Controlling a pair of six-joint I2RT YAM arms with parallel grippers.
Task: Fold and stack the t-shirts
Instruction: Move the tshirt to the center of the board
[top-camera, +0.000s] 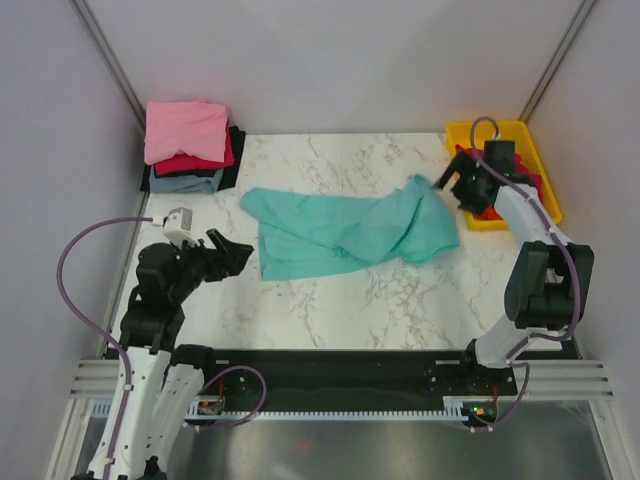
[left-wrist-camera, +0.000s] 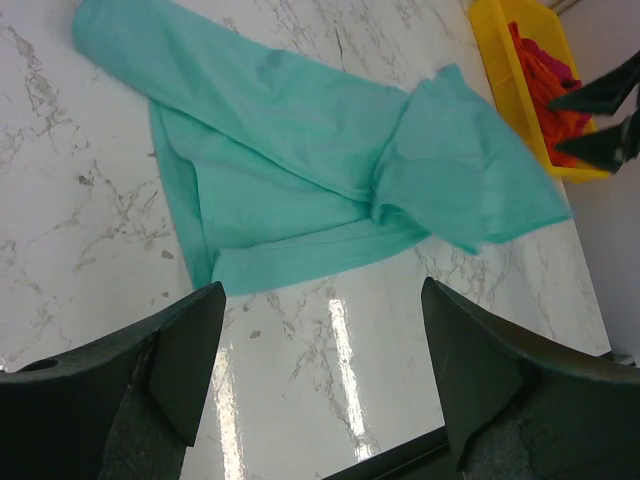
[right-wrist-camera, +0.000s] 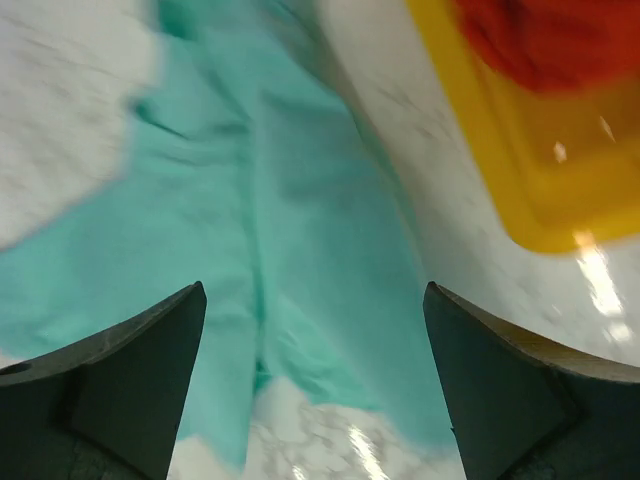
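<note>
Well, pale walls (top-camera: 330, 60) close in around a white marble table (top-camera: 330, 305), glossy enough to throw back the lights, so I'd guess cloth slides on it easily. Across its middle sprawls the teal t-shirt (top-camera: 340, 235), rumpled and partly doubled over itself, its right end bunched near the tray. It looks light and limp, with nothing to break. I'd take it by the hem corners or the shoulders, both ends at once, since it will sag wherever it isn't held. In the far left corner sits the stack of folded shirts (top-camera: 188, 135), pink on top. The yellow tray (top-camera: 457, 135) at far right holds red and orange shirts (left-wrist-camera: 540, 70). The left gripper (top-camera: 243, 258) hovers just off the shirt's left edge, fingers spread and empty. The right gripper (top-camera: 448, 186) hangs over its right end, fingers also wide apart, with nothing between them.
</note>
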